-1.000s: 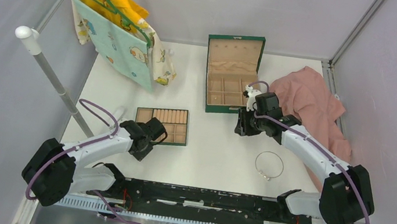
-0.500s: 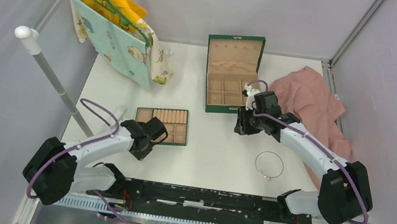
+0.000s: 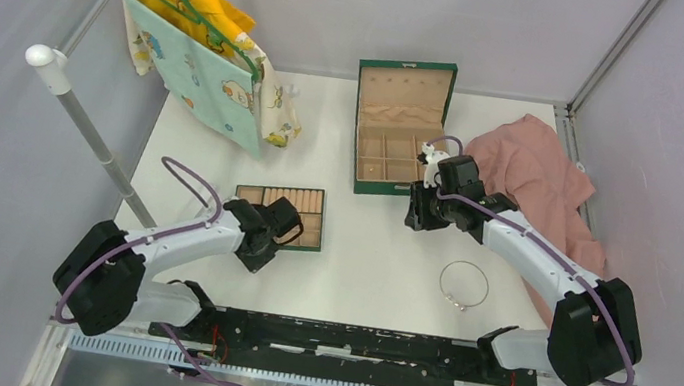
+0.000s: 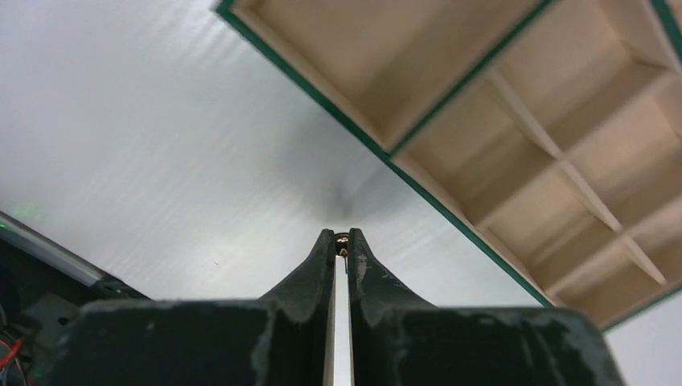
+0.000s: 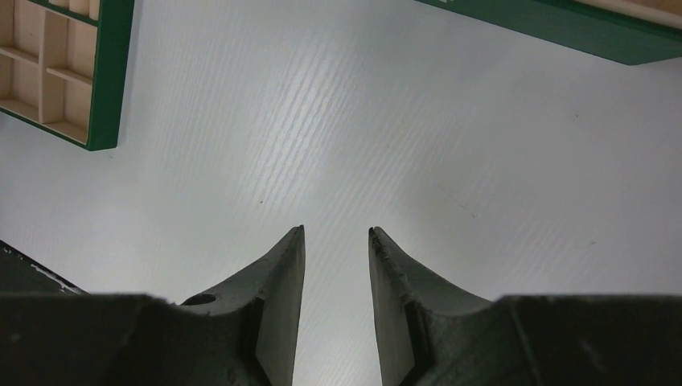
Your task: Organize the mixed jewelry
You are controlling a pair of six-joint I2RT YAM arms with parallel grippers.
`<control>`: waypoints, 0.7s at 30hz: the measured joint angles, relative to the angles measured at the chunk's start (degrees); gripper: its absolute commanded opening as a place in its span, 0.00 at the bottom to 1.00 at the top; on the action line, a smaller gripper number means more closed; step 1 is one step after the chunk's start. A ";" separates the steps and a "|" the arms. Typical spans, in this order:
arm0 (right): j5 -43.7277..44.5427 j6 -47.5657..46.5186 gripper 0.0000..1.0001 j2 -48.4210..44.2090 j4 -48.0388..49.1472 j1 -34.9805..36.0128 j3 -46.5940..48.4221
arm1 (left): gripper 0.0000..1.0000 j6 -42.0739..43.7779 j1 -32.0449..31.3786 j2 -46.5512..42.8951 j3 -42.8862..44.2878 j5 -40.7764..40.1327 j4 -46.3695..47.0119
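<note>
My left gripper [image 4: 341, 238] is shut on a tiny gold-coloured piece [image 4: 342, 239] at its fingertips, held above the white table just outside the green rim of the flat divider tray [image 4: 418, 181]. In the top view the left gripper [image 3: 275, 222] sits at the tray's [image 3: 248, 188] near edge. My right gripper [image 5: 336, 233] is open and empty above bare table; in the top view it [image 3: 415, 213] hovers just in front of the open green box [image 3: 396, 192]. The thin silver wire hoop [image 3: 464, 283] lies on the table nearer the right arm. Other gold pieces are not visible.
A pink cloth [image 3: 542, 176] lies at the right back. Patterned cloths on a green hanger [image 3: 206, 53] hang from a rail at the left back. The divider tray's corner [image 5: 100, 96] and the green box edge [image 5: 579, 28] show in the right wrist view.
My left arm has moved a little to the right, carrying its gripper along the tray's near edge. The right gripper has stayed nearly still.
</note>
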 measured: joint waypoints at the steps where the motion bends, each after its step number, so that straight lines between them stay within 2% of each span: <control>1: 0.15 0.00 0.41 -0.02 -0.11 0.00 0.11 | 0.07 0.33 -0.52 0.52 1.03 0.04 -0.15; 10: 4.46 0.02 0.41 -1.25 -0.90 0.00 0.63 | 0.07 8.11 -6.19 7.98 15.89 1.03 -0.59; 21: 14.47 0.66 0.41 -8.68 -3.63 -0.02 1.73 | 0.08 19.76 -6.47 20.09 36.50 1.01 -0.31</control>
